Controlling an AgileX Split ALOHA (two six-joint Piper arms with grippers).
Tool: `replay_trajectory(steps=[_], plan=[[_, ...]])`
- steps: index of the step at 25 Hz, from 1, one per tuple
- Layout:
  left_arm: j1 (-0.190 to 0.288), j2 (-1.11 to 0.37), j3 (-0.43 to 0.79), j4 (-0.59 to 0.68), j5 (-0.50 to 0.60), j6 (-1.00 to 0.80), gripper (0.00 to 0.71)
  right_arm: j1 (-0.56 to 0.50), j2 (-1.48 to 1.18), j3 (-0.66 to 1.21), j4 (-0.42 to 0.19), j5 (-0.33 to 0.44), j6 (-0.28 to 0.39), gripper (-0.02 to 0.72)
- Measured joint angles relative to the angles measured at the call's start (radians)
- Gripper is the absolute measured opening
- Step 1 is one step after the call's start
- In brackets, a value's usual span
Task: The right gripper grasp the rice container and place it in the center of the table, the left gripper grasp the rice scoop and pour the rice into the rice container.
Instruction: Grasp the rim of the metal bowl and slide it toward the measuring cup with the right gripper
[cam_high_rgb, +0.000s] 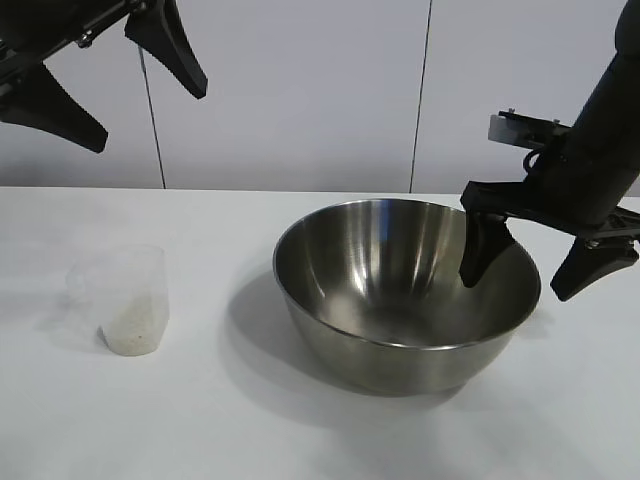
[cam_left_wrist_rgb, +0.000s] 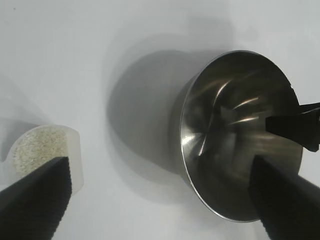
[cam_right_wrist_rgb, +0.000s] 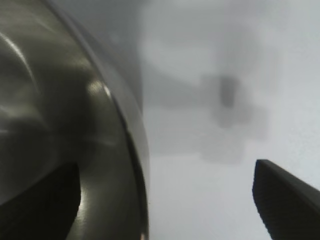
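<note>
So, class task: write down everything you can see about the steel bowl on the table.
The rice container is a large round bowl of brushed, satin stainless steel, standing upright on the white table and looking empty. The right gripper has its jaws open astride the bowl's rim, one inside, one outside. The rice scoop stands apart from it, on the left arm's side.

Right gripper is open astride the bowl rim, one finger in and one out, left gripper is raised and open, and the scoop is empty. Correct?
Not quite: the scoop holds rice, as the left wrist view shows. The rest stands.
</note>
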Motion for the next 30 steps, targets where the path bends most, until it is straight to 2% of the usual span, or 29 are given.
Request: replay_trajectory(steps=[2, 4, 5, 10, 12, 16, 22, 30], plan=[[0.000, 0.000, 0.000, 0.000, 0.000, 0.000, 0.693, 0.018, 0.015, 0.000, 0.004, -0.012, 0.000, 0.620], [0.000, 0.000, 0.000, 0.000, -0.002, 0.000, 0.693, 0.030, 0.027, 0.000, 0.004, -0.023, 0.002, 0.552], [0.000, 0.000, 0.000, 0.000, -0.002, 0.000, 0.693, 0.033, 0.034, 0.000, 0.005, -0.025, 0.005, 0.503], [0.000, 0.000, 0.000, 0.000, -0.003, 0.000, 0.693, 0.036, 0.040, 0.000, 0.005, -0.025, 0.029, 0.130], [0.000, 0.000, 0.000, 0.000, -0.003, 0.000, 0.693, 0.036, 0.040, 0.000, 0.003, -0.024, 0.029, 0.053], [0.000, 0.000, 0.000, 0.000, -0.004, 0.000, 0.693, 0.036, 0.040, 0.000, 0.021, -0.016, 0.020, 0.014], [0.000, 0.000, 0.000, 0.000, -0.004, 0.000, 0.693, 0.036, 0.035, 0.004, 0.099, 0.019, -0.053, 0.011], [0.000, 0.000, 0.000, 0.000, -0.005, 0.000, 0.693, 0.036, -0.059, 0.005, 0.159, 0.032, -0.067, 0.011]])
